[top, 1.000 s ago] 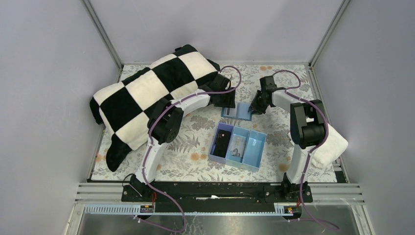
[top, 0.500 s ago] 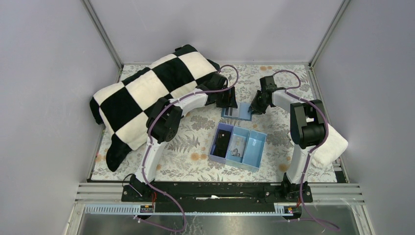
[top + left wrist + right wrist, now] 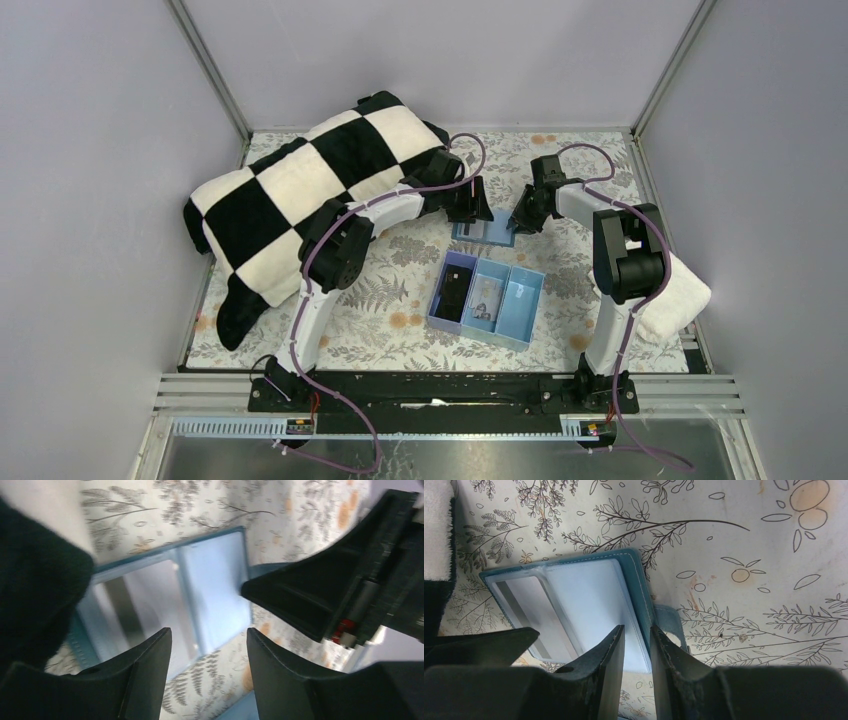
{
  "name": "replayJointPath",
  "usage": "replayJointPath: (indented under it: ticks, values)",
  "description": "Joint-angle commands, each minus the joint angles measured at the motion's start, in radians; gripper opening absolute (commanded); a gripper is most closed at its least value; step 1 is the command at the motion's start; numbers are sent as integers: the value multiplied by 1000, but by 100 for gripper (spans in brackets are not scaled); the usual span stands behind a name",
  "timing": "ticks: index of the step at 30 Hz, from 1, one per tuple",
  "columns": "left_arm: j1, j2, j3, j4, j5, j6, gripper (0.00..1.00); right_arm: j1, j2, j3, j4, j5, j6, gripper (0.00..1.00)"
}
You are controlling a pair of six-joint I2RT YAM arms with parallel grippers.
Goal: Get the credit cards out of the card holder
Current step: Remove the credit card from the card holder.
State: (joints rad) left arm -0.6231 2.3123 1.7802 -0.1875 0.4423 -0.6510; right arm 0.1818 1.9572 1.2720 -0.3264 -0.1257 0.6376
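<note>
One edge of the blue-teal bifold card holder [image 3: 589,600] is clamped by the right end effector [image 3: 636,631] — the left end effector [image 3: 209,632] is spread apart.

The right gripper [image 3: 636,630] hides the near edge of the card holder [image 3: 584,595].

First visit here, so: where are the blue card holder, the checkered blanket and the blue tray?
card holder [image 3: 589,600]: right wrist view, open inner panel.
checkered blanket [image 3: 300,185]: top view, a cream square.
tray [image 3: 522,298]: top view, bare right compartment.
</note>
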Motion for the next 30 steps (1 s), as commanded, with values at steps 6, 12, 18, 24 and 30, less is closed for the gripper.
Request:
replayJointPath:
  ticks: [6,12,18,24,30]
  values:
    - [5,-31,90,-185,-231,95,63,4,48,-7,-8,-15,7,33]
    - [2,-53,45,-166,-298,100,63,3,39,-18,-7,-12,7,33]
    - [3,-36,48,-169,-264,83,63,4,43,-26,2,-18,10,33]
    - [1,-16,57,-181,-259,86,62,4,43,-28,5,-20,11,33]
    - [-2,25,96,-223,-263,89,63,4,47,-25,7,-28,13,33]
